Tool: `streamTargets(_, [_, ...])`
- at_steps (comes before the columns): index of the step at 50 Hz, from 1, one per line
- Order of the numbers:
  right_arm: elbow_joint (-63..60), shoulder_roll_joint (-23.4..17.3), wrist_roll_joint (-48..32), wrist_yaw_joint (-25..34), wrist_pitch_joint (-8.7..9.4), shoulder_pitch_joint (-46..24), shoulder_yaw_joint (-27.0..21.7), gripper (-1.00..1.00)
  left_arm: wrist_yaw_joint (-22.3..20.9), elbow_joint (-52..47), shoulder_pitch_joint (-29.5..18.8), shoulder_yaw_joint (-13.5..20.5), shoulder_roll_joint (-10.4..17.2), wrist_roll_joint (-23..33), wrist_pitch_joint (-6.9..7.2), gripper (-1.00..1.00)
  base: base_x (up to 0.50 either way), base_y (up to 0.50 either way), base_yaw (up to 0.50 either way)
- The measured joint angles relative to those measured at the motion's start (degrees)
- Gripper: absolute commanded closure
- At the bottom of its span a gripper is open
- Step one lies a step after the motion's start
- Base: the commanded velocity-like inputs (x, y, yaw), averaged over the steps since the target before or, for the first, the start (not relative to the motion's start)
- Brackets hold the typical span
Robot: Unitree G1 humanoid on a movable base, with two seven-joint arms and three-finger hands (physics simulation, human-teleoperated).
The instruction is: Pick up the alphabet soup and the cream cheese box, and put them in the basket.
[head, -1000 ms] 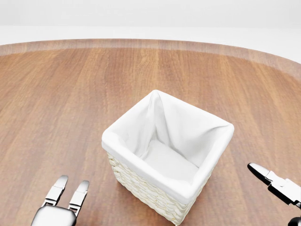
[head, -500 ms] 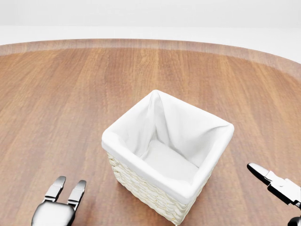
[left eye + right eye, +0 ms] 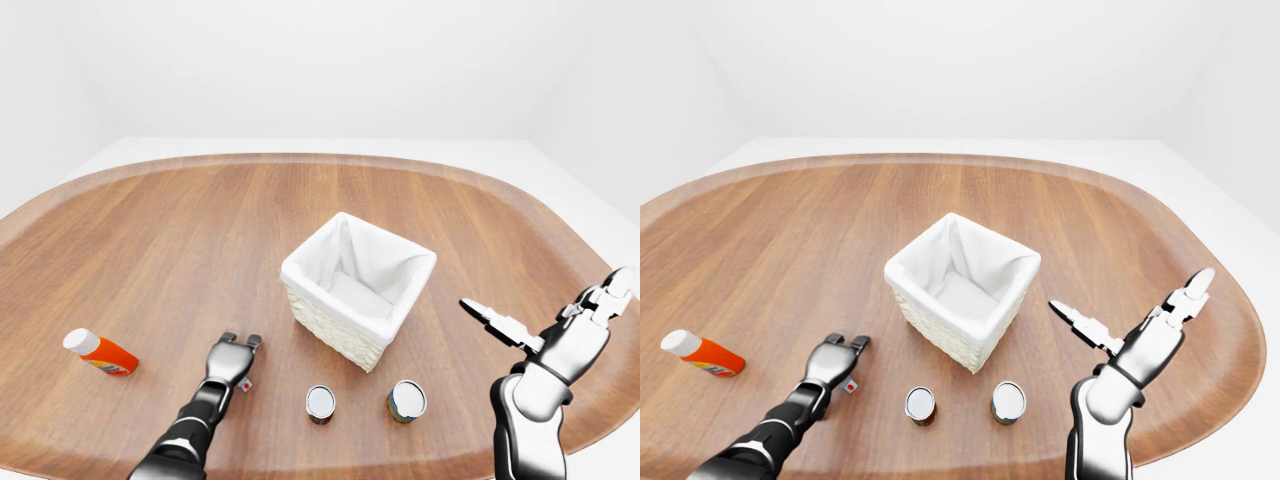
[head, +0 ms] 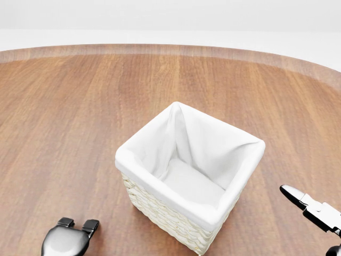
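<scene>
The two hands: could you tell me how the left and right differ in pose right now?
The left hand sits low over the table, fingers curled down above a small box; the right hand is raised off the table with fingers spread open. The left lies near the basket's left side in the left-eye view, the right well clear to its right. Neither holds anything.
</scene>
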Motion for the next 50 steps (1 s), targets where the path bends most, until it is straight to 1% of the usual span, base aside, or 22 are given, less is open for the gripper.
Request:
streamTargets(1, [0.0,0.0,0.0,0.0,-0.02,0.0,0.0,-1.0,0.0,0.1,-0.1,0.1,0.0,0.0,0.0,-0.15,0.0,0.0,0.0])
streamTargets(2, [0.0,0.0,0.0,0.0,-0.04,0.0,0.0,-1.0,0.0,-0.2,0.0,0.2,0.0,0.0,0.0,0.39,0.0,0.0,0.0])
streamTargets(3, [0.1,0.0,0.0,0.0,-0.06,0.0,0.0,-1.0,0.0,-0.5,0.0,0.3,-0.1,0.0,0.0,0.52,0.0,0.0,0.0])
streamTargets(4, [0.1,0.0,0.0,0.0,-0.07,0.0,0.0,-1.0,0.0,-0.6,0.0,0.4,-0.1,0.1,0.0,0.94,0.0,0.0,0.0])
streamTargets(5, [0.1,0.0,0.0,0.0,-0.09,0.0,0.0,-1.0,0.0,-0.7,-0.1,0.5,-0.1,0.1,-0.01,0.98,0.0,0.0,0.0])
streamTargets(6, [0.2,0.0,-0.1,0.0,-0.11,0.0,0.0,-1.0,0.0,-0.8,-0.1,0.6,-0.1,0.1,0.0,1.0,0.0,0.0,0.0])
streamTargets(27, [0.2,-0.1,0.0,0.0,0.07,-0.1,0.0,-1.0,0.0,0.9,-2.2,0.7,-0.2,-1.3,0.0,1.0,0.0,0.0,0.0])
streamTargets(36, [0.0,-0.1,0.0,0.0,0.15,-0.1,0.0,-1.0,0.0,0.0,-1.6,-0.1,0.2,-2.9,0.0,1.0,0.0,0.0,0.0])
streamTargets(50, [0.1,-0.1,0.0,0.0,0.16,-0.2,0.0,-1.0,0.0,-2.7,0.2,0.6,1.0,-6.8,0.0,1.0,0.0,0.0,0.0])
